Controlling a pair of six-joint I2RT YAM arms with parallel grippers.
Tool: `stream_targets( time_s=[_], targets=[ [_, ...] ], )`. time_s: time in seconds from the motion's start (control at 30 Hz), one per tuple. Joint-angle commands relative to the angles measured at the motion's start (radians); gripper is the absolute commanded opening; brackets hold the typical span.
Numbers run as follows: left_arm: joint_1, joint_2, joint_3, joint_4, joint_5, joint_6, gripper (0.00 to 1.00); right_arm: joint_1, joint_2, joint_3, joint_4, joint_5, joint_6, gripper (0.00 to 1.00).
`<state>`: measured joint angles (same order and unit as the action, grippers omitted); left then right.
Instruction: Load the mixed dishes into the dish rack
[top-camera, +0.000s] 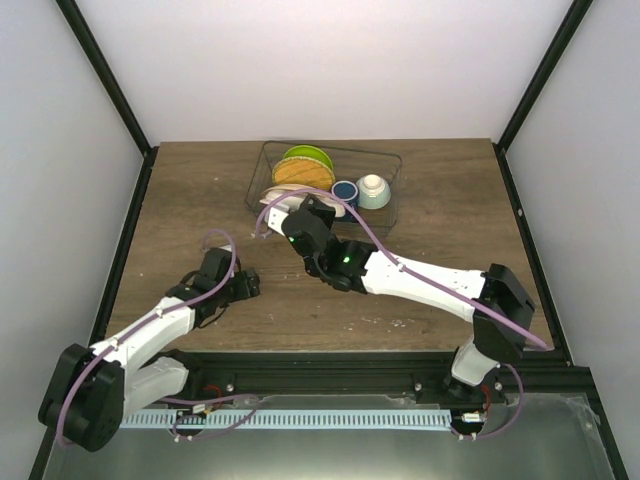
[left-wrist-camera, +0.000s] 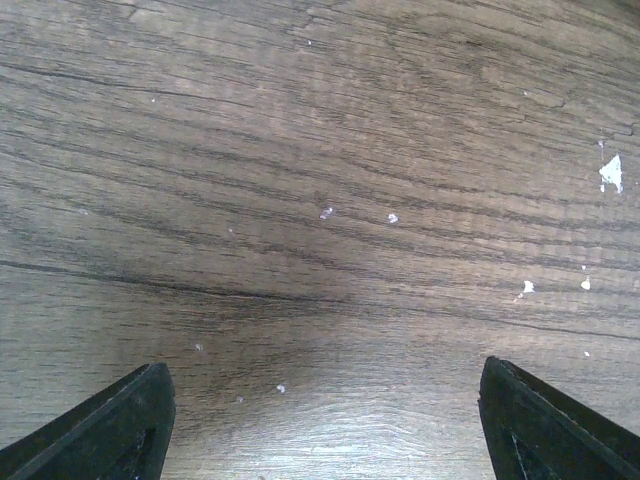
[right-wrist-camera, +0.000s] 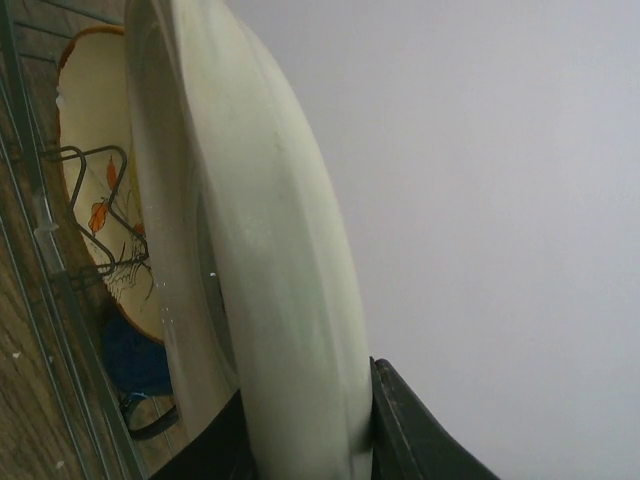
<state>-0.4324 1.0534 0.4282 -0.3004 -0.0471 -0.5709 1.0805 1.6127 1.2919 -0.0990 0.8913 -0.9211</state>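
Currently | left tool (left-wrist-camera: 322, 370) open | right tool (right-wrist-camera: 312, 432) clamps pale plate (right-wrist-camera: 270, 230), apparently over dish rack (top-camera: 392, 170)

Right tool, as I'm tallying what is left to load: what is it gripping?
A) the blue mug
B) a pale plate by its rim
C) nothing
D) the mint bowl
B: the right wrist view shows the right tool clamped on the rim of the pale plate, while the mug and bowl sit in the rack.

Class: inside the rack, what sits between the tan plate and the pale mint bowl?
The small dark blue mug, shown in the top external view.
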Motion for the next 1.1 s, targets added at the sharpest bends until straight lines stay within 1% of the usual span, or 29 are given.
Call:
stream_targets(
  time_s=[0.0,0.2,0.4,0.73,1.07],
  targets=[
    [0.007,0.005,-0.014,0.024,0.009,0.013,0.85,0.008,0.017,0.043,0.163,0.033,-0.025,0.01],
    [0.018,0.005,-0.021,0.029,0.017,0.016,0.85,0.007,0.052,0.046,0.154,0.001,-0.009,0.01],
    [0.03,0.006,-0.027,0.035,0.027,0.02,0.85,-0.003,0.077,0.045,0.161,0.001,-0.008,0.01],
    [0.037,0.023,-0.023,0.048,0.042,0.023,0.85,-0.019,0.08,0.043,0.175,0.002,-0.023,0.01],
    [0.038,0.037,-0.015,0.054,0.043,0.026,0.85,-0.032,0.064,0.043,0.223,-0.001,-0.065,0.01]
  ],
)
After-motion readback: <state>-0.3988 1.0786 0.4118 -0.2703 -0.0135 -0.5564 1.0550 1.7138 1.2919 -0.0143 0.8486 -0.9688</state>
